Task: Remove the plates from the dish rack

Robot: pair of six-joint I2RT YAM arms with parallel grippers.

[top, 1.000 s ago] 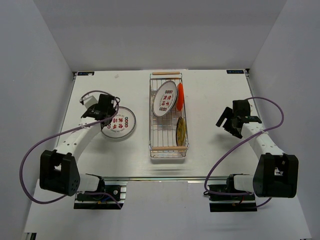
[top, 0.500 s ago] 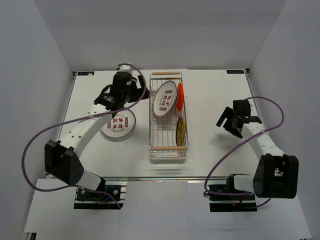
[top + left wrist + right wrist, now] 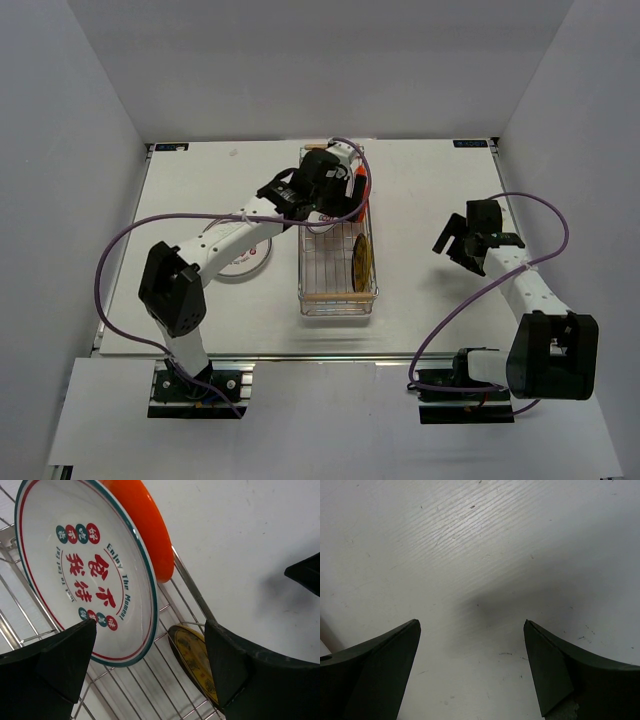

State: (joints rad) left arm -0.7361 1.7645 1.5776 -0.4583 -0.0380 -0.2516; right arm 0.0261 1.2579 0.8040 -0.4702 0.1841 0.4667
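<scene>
- Left wrist view: left gripper [image 3: 150, 630], jaws wide apart and empty, hangs over the dish rack [image 3: 336, 296].
- Beneath it: white plate with red characters [image 3: 85, 570], orange plate [image 3: 145, 525] just behind, yellow-brown plate [image 3: 192, 652] nearby.
- Right gripper [image 3: 470, 625]: spread, empty, above bare table [image 3: 470, 540].

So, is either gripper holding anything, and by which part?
Nothing is held. The left gripper is open near the printed white plate in the dish rack; the right gripper is open too.

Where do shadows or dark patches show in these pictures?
Left wrist: the fingers are near-black at the bottom corners, the plate bright and crisp. Right wrist: a soft grey shadow on the table between the fingers. Top external: even light, faint shadows.
</scene>
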